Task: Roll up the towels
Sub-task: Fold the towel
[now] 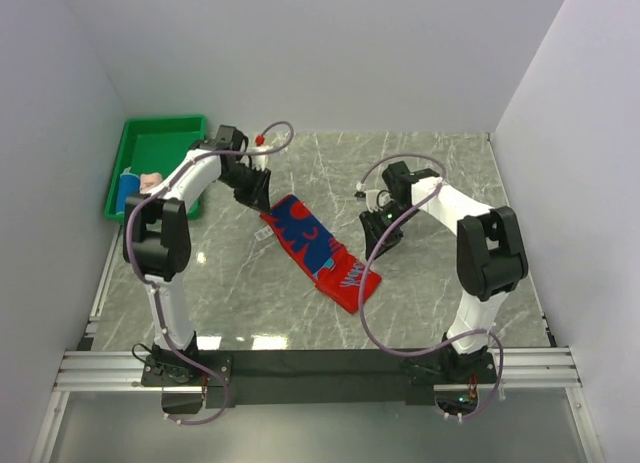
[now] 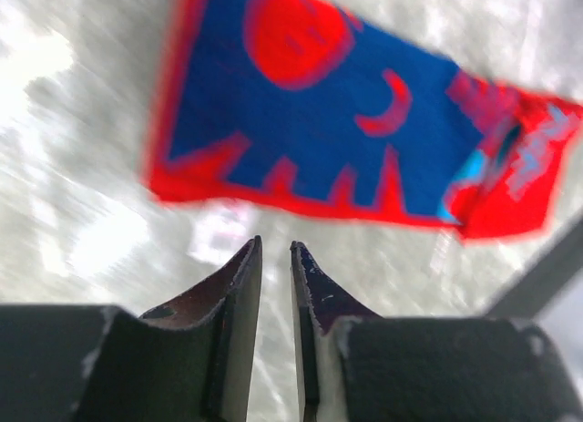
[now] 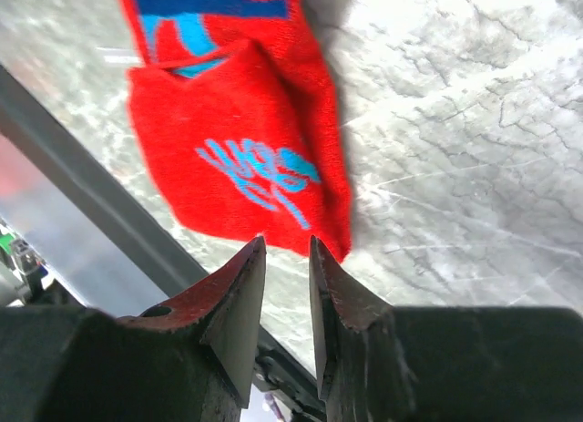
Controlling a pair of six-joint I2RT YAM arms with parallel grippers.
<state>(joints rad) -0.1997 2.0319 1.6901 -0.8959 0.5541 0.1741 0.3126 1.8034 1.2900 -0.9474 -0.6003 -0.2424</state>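
The red-and-blue patterned towel (image 1: 315,245) lies spread out diagonally on the marble table, its near end folded over to show red cloth with light-blue writing (image 3: 237,158). My left gripper (image 1: 262,198) hovers just off the towel's far end; in the left wrist view the gripper (image 2: 274,247) is empty with its jaws narrowly apart, and the towel (image 2: 310,121) lies just beyond. My right gripper (image 1: 380,245) is beside the near end to the right, and its wrist view shows the gripper (image 3: 286,241) empty, jaws narrowly apart, at the folded edge. The orange towel is out of view.
A green plastic tray (image 1: 160,123) stands at the back left, by the wall. At its near end sit a blue towel (image 1: 126,191) and a pale pink one (image 1: 151,182). A black rail (image 1: 320,363) runs along the table's near edge.
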